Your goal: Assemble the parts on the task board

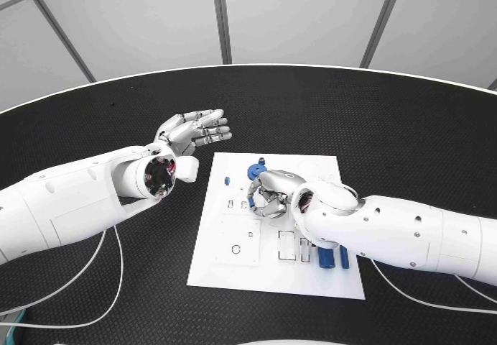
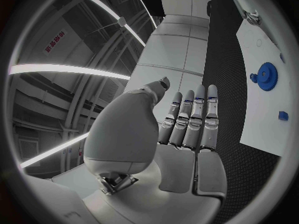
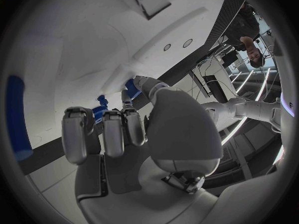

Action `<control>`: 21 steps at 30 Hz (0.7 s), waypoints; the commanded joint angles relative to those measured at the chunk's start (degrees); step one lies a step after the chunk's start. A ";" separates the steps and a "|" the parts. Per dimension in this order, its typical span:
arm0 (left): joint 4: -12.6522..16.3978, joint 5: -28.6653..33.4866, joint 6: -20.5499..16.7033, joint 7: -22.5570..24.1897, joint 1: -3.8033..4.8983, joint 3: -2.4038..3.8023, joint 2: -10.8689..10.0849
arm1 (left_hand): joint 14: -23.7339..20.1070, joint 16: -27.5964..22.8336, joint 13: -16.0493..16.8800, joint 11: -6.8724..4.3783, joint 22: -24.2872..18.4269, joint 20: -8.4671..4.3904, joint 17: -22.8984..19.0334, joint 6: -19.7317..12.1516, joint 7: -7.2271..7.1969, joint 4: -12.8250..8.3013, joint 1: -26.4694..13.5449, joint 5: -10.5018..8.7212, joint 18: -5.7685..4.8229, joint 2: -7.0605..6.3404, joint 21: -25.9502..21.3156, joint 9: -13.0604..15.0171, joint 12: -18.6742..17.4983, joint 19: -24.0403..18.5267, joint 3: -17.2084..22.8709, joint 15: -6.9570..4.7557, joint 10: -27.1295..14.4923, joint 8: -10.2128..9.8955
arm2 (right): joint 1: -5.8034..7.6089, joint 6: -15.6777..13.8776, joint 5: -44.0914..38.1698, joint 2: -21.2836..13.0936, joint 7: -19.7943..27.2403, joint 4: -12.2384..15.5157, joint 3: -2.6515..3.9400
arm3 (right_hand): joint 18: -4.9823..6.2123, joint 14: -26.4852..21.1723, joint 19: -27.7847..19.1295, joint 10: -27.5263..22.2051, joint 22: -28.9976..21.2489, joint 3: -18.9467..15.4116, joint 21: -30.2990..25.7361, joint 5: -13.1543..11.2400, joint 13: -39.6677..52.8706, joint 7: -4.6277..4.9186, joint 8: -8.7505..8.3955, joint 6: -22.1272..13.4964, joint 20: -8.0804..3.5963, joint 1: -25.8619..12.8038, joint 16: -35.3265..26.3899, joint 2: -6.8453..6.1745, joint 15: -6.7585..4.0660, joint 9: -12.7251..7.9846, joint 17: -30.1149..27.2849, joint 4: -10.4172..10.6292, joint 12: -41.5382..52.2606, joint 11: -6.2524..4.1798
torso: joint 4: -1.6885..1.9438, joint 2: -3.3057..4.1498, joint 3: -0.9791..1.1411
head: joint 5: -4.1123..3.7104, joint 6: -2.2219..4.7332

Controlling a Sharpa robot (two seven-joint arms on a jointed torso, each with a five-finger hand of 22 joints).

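Left robot hand (image 1: 192,130): raised above the surface (image 1: 414,144), fingers straight, holding nothing.
Right robot hand (image 1: 269,194): curled over the board (image 1: 271,277); grip hidden, cannot tell.
Gear (image 1: 256,171): on board, beside right fingers.

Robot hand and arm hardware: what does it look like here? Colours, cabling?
Both arms are smooth white shells with small dark screw holes. The left robot hand and right robot hand are silver metal with many segmented fingers. Thin white cables trail on the black table.

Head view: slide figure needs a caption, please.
Right hand works over the task board near a blue gear; left hand hovers open.
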 commanded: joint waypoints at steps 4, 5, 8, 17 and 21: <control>-0.03 0.00 0.00 -0.01 0.00 0.00 -0.02 | -0.44 -0.25 0.01 0.18 -0.08 0.15 0.07 -0.50 2.70 -0.13 -0.62 0.07 1.12 0.02 -0.01 -0.05 -0.20 -0.36 0.20 0.15 -0.07 -0.23 | 0.00 -0.21 0.00 0.02 0.24 0.01 0.00 | -0.47 5.96 4.64 0.90 12.71 -0.64 -0.28 -0.47 10.10 0.10 -0.45 -0.95 0.45 -0.78 0.28 -0.99 0.71 -0.11 15.06 0.06 -0.63 0.54 | -0.02 0.00 -0.02 | 0.01 -0.01; -0.03 0.00 0.00 -0.01 0.00 0.00 -0.03 | -0.44 -0.25 0.01 0.18 -0.08 0.15 0.07 -0.50 2.70 -0.13 -0.62 0.07 1.12 0.02 -0.01 -0.05 -0.20 -0.36 0.20 0.15 -0.07 -0.23 | 0.00 -0.26 0.00 0.02 0.32 0.00 0.00 | -0.46 5.96 4.62 0.79 12.69 -0.83 -0.31 -0.54 10.00 0.13 -0.52 -1.09 0.51 -0.97 0.28 -1.19 0.76 -0.15 15.06 0.12 -0.74 0.58 | -0.02 0.00 -0.02 | 0.01 -0.01; -0.05 0.00 0.00 -0.02 0.00 0.00 -0.04 | -0.44 -0.25 0.01 0.18 -0.08 0.15 0.07 -0.50 2.70 -0.13 -0.62 0.07 1.12 0.02 -0.01 -0.05 -0.20 -0.36 0.20 0.15 -0.07 -0.23 | 0.00 -0.30 0.00 0.01 0.48 0.00 0.00 | -0.45 5.96 4.60 0.58 12.65 -1.25 -0.36 -0.54 9.81 0.19 -0.72 -1.47 0.60 -1.28 0.28 -1.55 0.84 -0.24 15.06 0.22 -0.94 0.66 | -0.03 0.00 -0.01 | 0.00 -0.03; -0.16 -0.01 0.08 -0.09 0.00 0.00 -0.05 | -0.44 -0.25 0.01 0.18 -0.08 0.15 0.07 -0.50 2.70 -0.13 -0.62 0.07 1.12 0.02 -0.01 -0.05 -0.20 -0.36 0.20 0.15 -0.07 -0.23 | 0.00 -2.57 0.00 -0.94 1.33 1.12 0.00 | -0.39 5.94 4.50 0.09 12.50 -3.14 -0.57 -1.82 9.36 0.25 -0.92 -2.10 0.78 -1.90 0.23 -2.13 0.96 -0.33 14.96 0.68 -1.39 0.76 | 0.00 -0.04 0.04 | -0.06 -0.06; -0.32 -0.88 0.63 -0.93 0.00 0.00 -0.21 | -0.51 -0.33 0.00 0.22 -0.11 0.16 0.08 -0.56 2.72 -0.22 -0.65 0.07 1.12 0.02 -0.04 -0.07 -0.23 -0.41 0.25 0.19 -0.16 -0.28 | 0.00 -7.82 0.12 -3.22 5.29 3.61 0.01 | -0.38 5.93 4.48 0.05 12.47 -3.50 -0.62 -1.99 9.31 0.31 -1.08 -2.46 0.81 -1.84 0.21 -1.95 0.98 -0.39 14.92 0.80 -1.42 0.80 | -0.06 -0.17 0.06 | -0.02 0.00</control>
